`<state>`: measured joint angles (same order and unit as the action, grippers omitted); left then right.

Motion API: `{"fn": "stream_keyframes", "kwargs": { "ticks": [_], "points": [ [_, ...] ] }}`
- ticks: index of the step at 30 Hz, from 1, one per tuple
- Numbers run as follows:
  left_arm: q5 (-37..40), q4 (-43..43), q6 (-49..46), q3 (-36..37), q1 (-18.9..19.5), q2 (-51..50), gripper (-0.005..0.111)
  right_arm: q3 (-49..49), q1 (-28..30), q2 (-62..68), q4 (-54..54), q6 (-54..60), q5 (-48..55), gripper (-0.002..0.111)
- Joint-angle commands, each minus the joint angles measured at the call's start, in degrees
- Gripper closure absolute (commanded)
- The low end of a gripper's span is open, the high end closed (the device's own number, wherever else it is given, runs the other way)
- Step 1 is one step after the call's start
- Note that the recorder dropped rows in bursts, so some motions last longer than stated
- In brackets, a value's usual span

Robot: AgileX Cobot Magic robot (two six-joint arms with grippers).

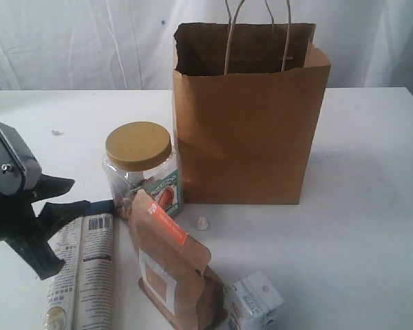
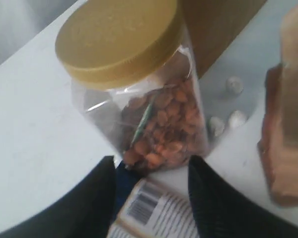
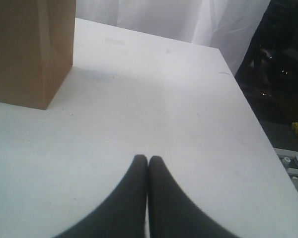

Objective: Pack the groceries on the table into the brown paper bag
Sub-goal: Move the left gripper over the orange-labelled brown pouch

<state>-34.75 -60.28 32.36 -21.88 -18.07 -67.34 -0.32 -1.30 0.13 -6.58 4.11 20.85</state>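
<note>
The brown paper bag stands open and upright at the back of the table. Left of it stands a clear jar with a yellow lid, full of nuts. A long printed packet lies flat in front of the jar, next to an upright brown pouch and a small white carton. My left gripper is open, its fingers spread over the packet's end, close to the jar's base. My right gripper is shut and empty above bare table, with the bag off to one side.
Tiny white paper balls lie between the jar, the bag and the pouch. In the right wrist view the table's edge drops off to a dark area. A white curtain hangs behind the table.
</note>
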Motion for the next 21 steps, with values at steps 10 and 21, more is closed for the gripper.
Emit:
{"fn": "stream_keyframes", "kwargs": {
  "ticks": [10,21],
  "points": [
    [-13.6,0.2,19.4,-0.3,-0.4,-2.6,0.035,0.3,0.3,-0.1,-0.1,0.0,-0.7,0.108],
    [-28.6,-15.2,3.4,-3.3,-0.4,-2.0,0.035,0.3,0.3,-0.1,-0.1,0.0,-0.7,0.108]
  ]
}}
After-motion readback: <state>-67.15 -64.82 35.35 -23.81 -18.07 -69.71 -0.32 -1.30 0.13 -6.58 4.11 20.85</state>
